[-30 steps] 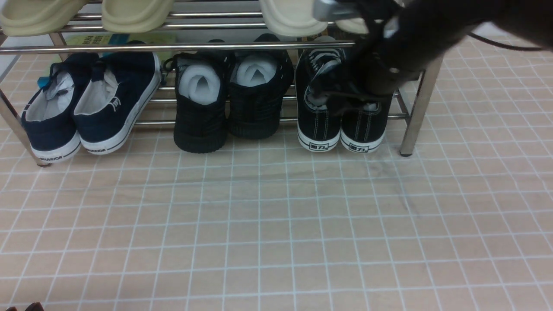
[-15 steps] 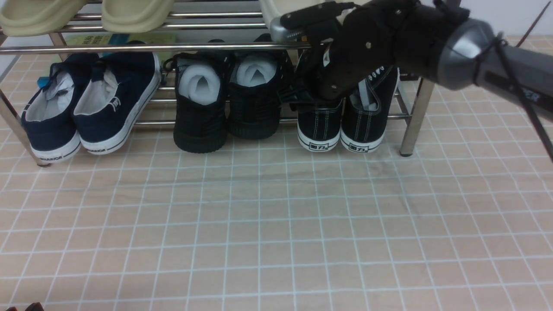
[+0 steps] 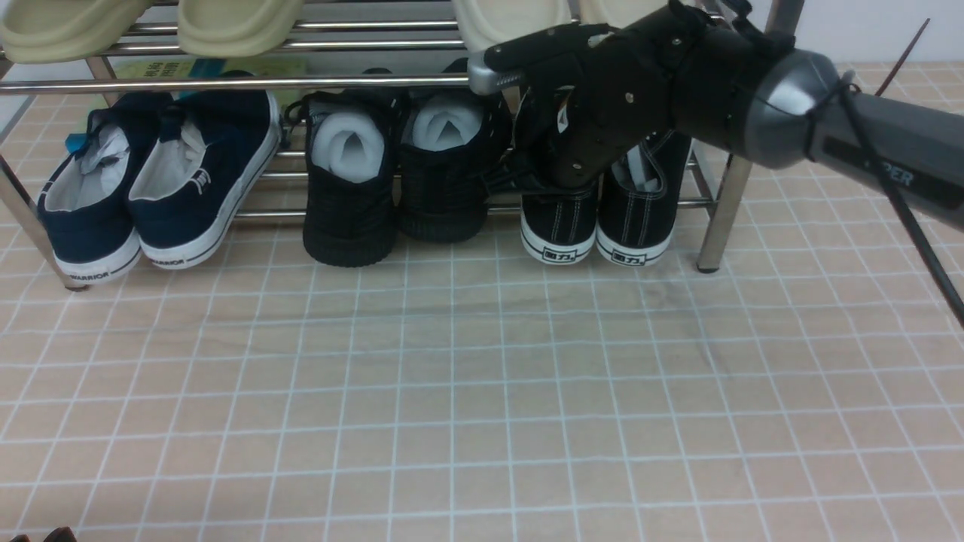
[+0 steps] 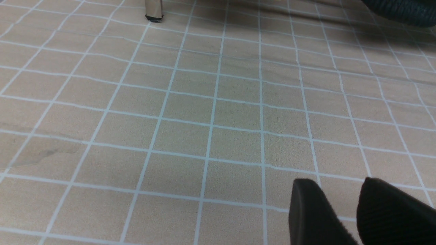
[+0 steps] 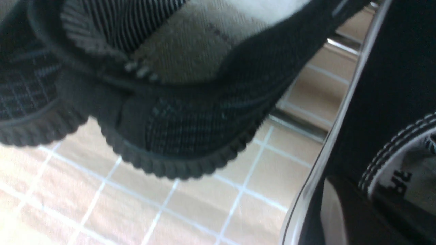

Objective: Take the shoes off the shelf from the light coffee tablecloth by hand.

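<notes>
Notably, WARRIOR on navy slip-ons (image 3: pixel 98 267), right gripper (image 3: pixel 538 177) at shoes (image 3: pixel 599 226), closure untellable, left gripper (image 4: pixel 340 211) apart.

At 2 o'clock in the front view the right arm (image 3: pixel 625 98) hides the tops of the shoes (image 3: pixel 561 218) and how its jaws stand, cream slippers (image 3: pixel 233 26) toward 11 o'clock are cut by the edge, and the left gripper (image 4: pixel 340 190) shows only cropped fingertips.

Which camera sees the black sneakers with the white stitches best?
The front view: both sneakers show heel-out on the shelf, though the right arm hides their tops. The right wrist view catches only one sneaker's side and stitched opening up close. The left wrist view shows mostly tablecloth, no sneakers.
</notes>
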Motion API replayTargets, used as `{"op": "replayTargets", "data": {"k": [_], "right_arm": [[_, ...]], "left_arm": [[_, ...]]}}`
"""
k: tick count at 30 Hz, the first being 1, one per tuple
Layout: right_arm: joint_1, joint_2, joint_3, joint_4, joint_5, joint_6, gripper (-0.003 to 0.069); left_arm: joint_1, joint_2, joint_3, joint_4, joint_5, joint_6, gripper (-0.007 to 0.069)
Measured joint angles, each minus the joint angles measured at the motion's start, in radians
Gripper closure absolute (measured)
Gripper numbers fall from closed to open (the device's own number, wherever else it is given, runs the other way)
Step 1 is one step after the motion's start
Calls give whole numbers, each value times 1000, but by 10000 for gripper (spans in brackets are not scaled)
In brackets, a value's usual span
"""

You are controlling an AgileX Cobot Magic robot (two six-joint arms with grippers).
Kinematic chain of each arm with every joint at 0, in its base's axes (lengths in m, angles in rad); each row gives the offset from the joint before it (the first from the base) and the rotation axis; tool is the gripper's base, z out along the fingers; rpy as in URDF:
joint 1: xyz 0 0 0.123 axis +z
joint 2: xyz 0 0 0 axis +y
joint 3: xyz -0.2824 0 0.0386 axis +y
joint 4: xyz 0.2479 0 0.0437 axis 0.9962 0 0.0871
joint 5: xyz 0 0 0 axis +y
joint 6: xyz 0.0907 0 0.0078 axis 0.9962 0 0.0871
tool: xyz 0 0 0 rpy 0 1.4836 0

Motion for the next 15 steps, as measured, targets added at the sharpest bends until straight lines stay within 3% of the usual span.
{"op": "replayTargets", "data": {"k": [9, 15], "right_arm": [[0, -135, 0, 56, 125, -1, 659], [0, -205, 0, 154, 245, -82, 659]], "left_arm": [[0, 0, 0, 0, 0, 0, 386], [0, 0, 0, 0, 0, 0, 386]]}}
